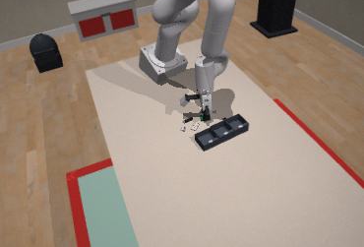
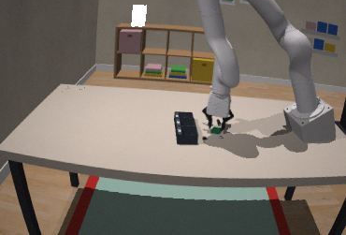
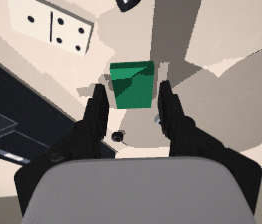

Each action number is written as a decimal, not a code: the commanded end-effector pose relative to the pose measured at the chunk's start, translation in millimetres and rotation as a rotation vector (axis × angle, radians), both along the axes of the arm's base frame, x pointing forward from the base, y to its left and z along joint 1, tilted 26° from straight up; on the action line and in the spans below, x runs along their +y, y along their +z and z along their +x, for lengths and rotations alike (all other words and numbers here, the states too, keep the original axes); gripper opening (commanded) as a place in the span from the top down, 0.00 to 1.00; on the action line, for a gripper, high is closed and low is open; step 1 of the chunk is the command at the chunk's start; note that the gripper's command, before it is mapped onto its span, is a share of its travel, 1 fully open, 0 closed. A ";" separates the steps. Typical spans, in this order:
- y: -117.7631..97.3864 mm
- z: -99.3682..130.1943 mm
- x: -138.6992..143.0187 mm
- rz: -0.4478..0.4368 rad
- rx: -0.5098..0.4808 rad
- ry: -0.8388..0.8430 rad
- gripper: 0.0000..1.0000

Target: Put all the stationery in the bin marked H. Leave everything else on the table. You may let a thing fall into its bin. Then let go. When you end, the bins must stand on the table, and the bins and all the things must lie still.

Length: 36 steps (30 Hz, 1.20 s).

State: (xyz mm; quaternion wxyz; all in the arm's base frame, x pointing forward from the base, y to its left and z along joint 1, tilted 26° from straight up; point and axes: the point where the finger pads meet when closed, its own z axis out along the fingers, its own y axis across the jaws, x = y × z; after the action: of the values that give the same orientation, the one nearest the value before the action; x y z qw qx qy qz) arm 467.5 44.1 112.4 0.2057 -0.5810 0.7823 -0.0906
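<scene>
A small green block point(image 3: 132, 82) point(image 1: 201, 116) point(image 2: 216, 129) lies flat on the table just beside the dark three-compartment bin point(image 1: 216, 144) point(image 2: 187, 139) point(image 3: 12, 125). My gripper point(image 3: 132, 93) point(image 1: 205, 113) point(image 2: 216, 124) is open and points straight down. It is low over the block, with one finger on each side of it and a gap to both. The bin's marks cannot be read from here.
A white domino point(image 3: 57, 27) point(image 1: 194, 127) lies close by. A small dark round piece point(image 3: 117, 136) and a small metal piece point(image 3: 157, 118) lie under the fingers. A dark object point(image 3: 128, 4) shows at the top edge of the wrist view. The arm's base point(image 1: 162, 64) stands behind.
</scene>
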 end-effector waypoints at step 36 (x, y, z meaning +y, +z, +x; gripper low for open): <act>-8.8 3.9 0.7 0.000 0.000 0.000 1.00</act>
State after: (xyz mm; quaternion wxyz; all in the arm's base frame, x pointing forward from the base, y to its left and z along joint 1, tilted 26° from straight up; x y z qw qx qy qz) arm 471.1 44.8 103.1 0.2053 -0.5810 0.7824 -0.0906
